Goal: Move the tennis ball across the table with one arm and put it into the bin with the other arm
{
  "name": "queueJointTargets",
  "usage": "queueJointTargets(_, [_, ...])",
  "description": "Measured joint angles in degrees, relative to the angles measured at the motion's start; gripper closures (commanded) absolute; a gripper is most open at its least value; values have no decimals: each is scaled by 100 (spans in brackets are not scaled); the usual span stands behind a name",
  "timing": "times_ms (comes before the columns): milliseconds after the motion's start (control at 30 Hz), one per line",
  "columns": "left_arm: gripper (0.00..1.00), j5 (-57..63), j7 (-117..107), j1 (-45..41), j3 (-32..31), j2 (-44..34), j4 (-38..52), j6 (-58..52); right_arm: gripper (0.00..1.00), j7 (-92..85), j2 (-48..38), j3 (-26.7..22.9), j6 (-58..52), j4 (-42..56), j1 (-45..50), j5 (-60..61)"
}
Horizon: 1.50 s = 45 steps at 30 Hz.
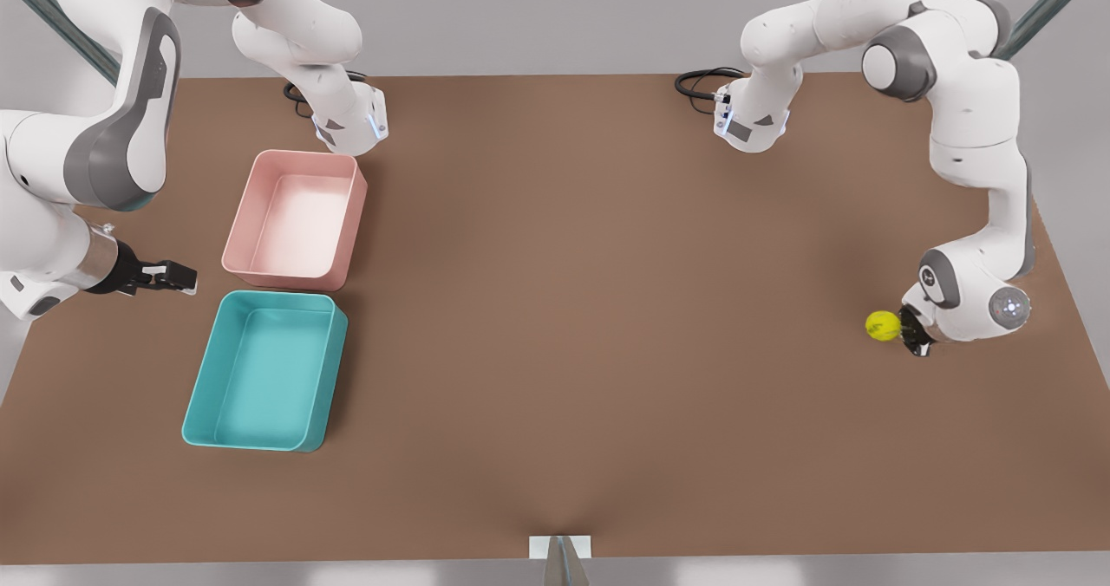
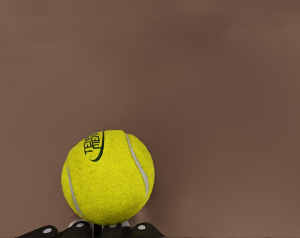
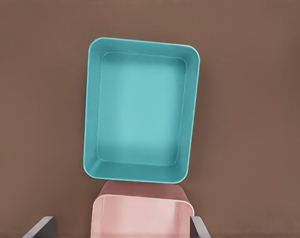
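Brown counter (image 1: 607,326): ball (image 1: 882,326) at 3 o'clock, right by the left end effector (image 1: 910,333), can't tell its opening. Right end effector (image 1: 173,276), fingers apart and empty, waits by bin (image 1: 201,393) at 9 o'clock, probably for the handoff.

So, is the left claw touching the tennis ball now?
Cannot tell. In the left wrist view the tennis ball sits right against the left claw, but no contact line shows. In the front view they look adjacent too.
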Motion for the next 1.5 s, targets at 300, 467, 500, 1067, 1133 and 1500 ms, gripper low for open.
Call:
queueJointTargets(300, [0, -858, -4006, -697, -1055, -519, 430, -942, 0, -6, 26, 0, 1, 0, 0, 1])
queueJointTargets(467, [0, -470, -5728, -1691, -20, -2027, 1984, -2953, 0, 184, 843, 58, 228, 69, 973, 243])
queueJointTargets(500, [0, -585, -6046, -1891, 320, -2264, 2030, -3351, 0, 259, 1046, 61, 307, 62, 1425, 286])
queueJointTargets(1067, [0, -528, -9159, -2061, 350, -2145, 2169, -5691, 0, 2345, -171, 61, 3829, -4547, 3304, -151])
queueJointTargets(1133, [0, -524, -9368, -2071, 349, -2145, 2172, -5751, 0, 2501, -177, 61, 4044, -4615, 3298, -194])
queueJointTargets(1500, [0, -519, -10179, -2079, 314, -2151, 2301, -5996, 0, 2396, -525, 562, 4218, -5786, 3189, -909])
